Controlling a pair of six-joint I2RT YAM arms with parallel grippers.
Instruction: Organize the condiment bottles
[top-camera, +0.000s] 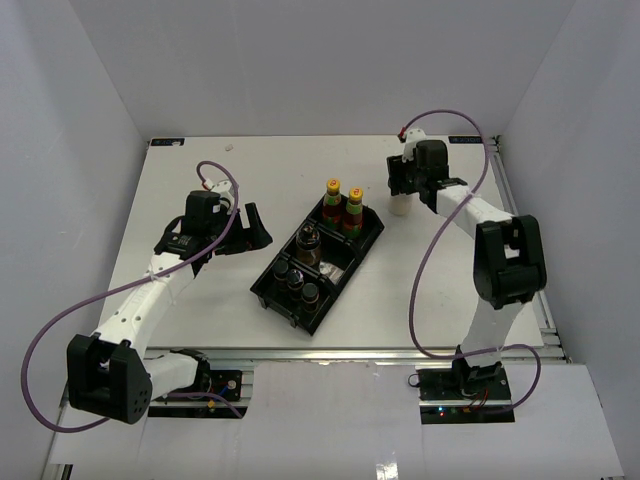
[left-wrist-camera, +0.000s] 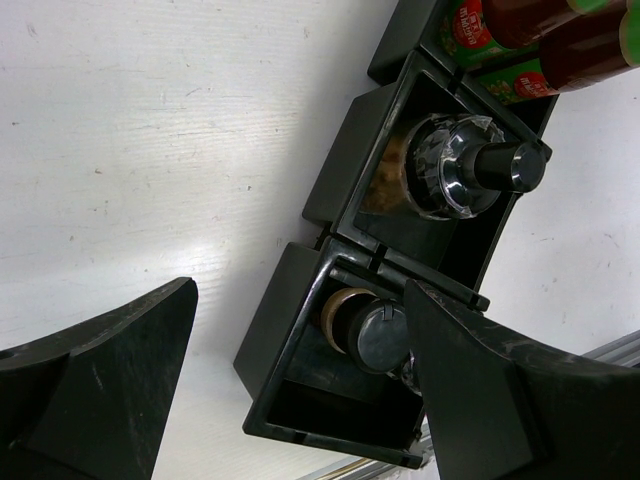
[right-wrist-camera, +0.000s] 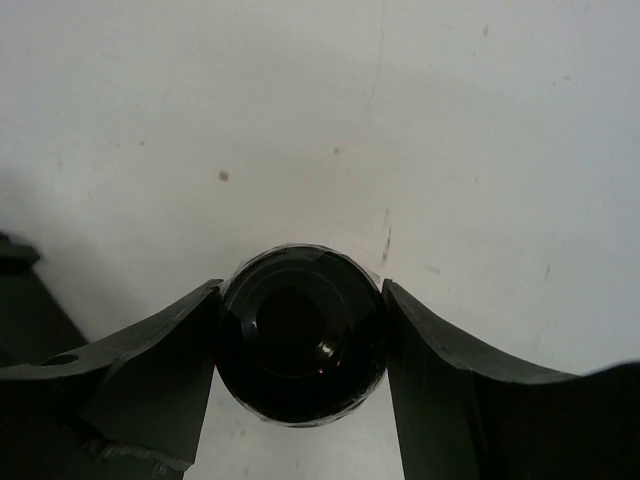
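My right gripper is shut on the black top of a cream-bodied bottle that is held above the table right of the tray; both fingers press its sides. The black divided tray holds two red-sauce bottles at its far end, a black-topped jar in the middle and three dark jars at the near end. My left gripper hangs open left of the tray with nothing in it. The left wrist view looks past that gripper at the black-topped jar and a black-lidded jar.
White walls close in the table on three sides. A metal rail runs along the near edge by the arm bases. Purple cables loop beside both arms. The tray lies diagonally at the table's middle.
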